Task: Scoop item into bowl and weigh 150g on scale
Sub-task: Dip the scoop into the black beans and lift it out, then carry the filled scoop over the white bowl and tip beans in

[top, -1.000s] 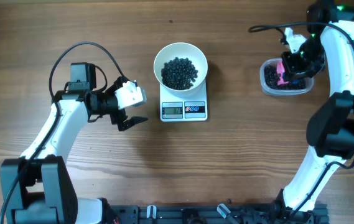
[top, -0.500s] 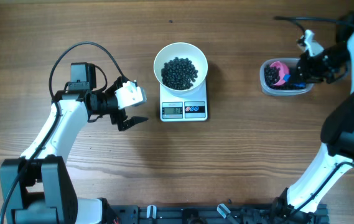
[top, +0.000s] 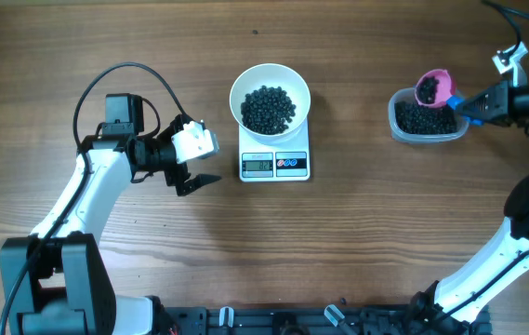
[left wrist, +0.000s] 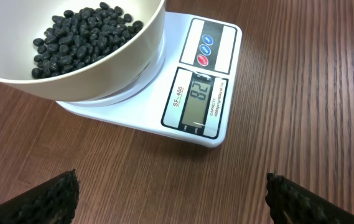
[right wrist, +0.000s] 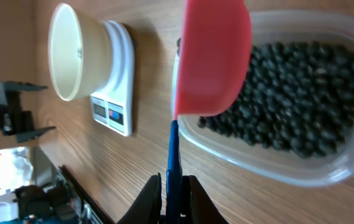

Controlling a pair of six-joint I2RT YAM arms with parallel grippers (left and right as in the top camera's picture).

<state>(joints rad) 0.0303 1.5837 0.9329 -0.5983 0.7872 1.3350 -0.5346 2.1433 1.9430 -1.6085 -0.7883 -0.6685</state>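
The white bowl (top: 270, 100) stands on the scale (top: 275, 165) with a heap of black beans (top: 269, 110) inside. My right gripper (top: 483, 102) is shut on the blue handle (right wrist: 173, 158) of a pink scoop (top: 433, 87). In the overhead view the scoop carries some beans and hovers over the far edge of the clear tub (top: 425, 119). In the right wrist view the scoop (right wrist: 214, 56) shows its pink underside over the tub's beans (right wrist: 288, 106). Left of the scale, my left gripper (top: 199, 160) is open and empty. Its view shows the bowl (left wrist: 102, 68) and the lit scale display (left wrist: 200, 99).
The clear tub (right wrist: 326, 171) of black beans sits at the right of the table, well apart from the scale (right wrist: 117, 93). A black cable (top: 120, 79) loops above the left arm. Bare wood lies between the scale and the tub.
The right arm has swung out to the right and raised the pink scoop out of the tub's beans to its far edge. The left arm, bowl and scale have not moved.
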